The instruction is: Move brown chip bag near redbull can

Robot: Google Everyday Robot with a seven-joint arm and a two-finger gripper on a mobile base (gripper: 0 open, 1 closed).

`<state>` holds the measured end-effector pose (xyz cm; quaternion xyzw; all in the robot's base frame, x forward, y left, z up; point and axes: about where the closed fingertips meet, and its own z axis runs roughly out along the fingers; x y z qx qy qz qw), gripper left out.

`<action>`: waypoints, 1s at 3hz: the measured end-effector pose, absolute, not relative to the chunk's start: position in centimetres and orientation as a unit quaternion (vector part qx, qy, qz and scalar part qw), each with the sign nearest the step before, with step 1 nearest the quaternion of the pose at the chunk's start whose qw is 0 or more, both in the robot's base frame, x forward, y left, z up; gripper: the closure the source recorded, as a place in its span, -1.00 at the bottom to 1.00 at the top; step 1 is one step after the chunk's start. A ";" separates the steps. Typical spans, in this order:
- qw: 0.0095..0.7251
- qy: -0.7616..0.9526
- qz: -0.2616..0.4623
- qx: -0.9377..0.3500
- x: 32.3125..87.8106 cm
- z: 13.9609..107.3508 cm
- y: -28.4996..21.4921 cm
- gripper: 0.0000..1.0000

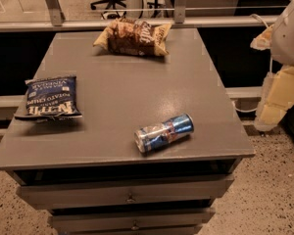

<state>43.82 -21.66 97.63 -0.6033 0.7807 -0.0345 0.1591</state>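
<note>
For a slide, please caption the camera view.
Brown chip bag at back, redbull can lying in front, gripper at right.

The table (137,97) is plain grey all over. The brown bag (133,37) has tan-yellow edges and pale lettering, the blue bag (50,98) is dark with white lettering. The can (164,132) is blue and silver. The gripper (277,102), off the table's right side, looks pale yellow, the arm (289,33) white.

I count two chip bags on the one tabletop (137,97): one brown chip bag (134,37), one dark blue chip bag (51,98). One redbull can (164,132). One pair of jaws, mine, off to the tabletop's right. Below, two drawer knobs (131,198), on perhaps three drawers (78,192); the lowest is cut off.
</note>
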 end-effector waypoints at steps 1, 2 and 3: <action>0.159 0.781 -0.035 -0.603 43.8 97.6 -21.7 -1.00; 0.178 0.776 -0.028 -0.604 45.0 97.2 -20.6 -1.00; 0.243 0.754 -0.016 -0.610 50.7 96.0 -15.7 -1.00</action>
